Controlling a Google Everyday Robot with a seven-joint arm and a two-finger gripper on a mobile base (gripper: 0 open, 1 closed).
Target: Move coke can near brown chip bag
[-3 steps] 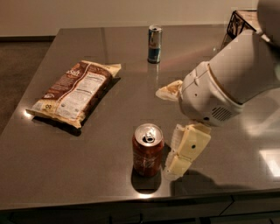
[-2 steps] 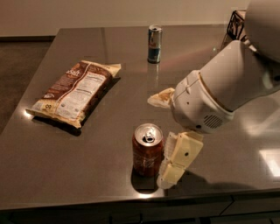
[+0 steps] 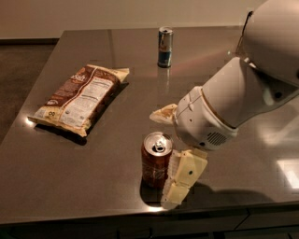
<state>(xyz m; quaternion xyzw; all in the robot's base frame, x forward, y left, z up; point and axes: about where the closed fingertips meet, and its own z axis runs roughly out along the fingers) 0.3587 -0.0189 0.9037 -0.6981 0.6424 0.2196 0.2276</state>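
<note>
Gripper at the coke can, near the bench front edge.
Fingers spread, one just beside the can; brown chip bag well apart at ten o'clock.

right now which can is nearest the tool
The short red coke can with silver top, right at the tool in front; the slim blue-and-silver can stands far back.

Office break-room or kitchenette type, likely. Evidence: dark, glossy counter with panel seams under front edge; plain pale wall behind; packaged snacks on top: brown chip bag, coke can, slim blue can. Pincer near front edge, fingers spread about coke can.
</note>
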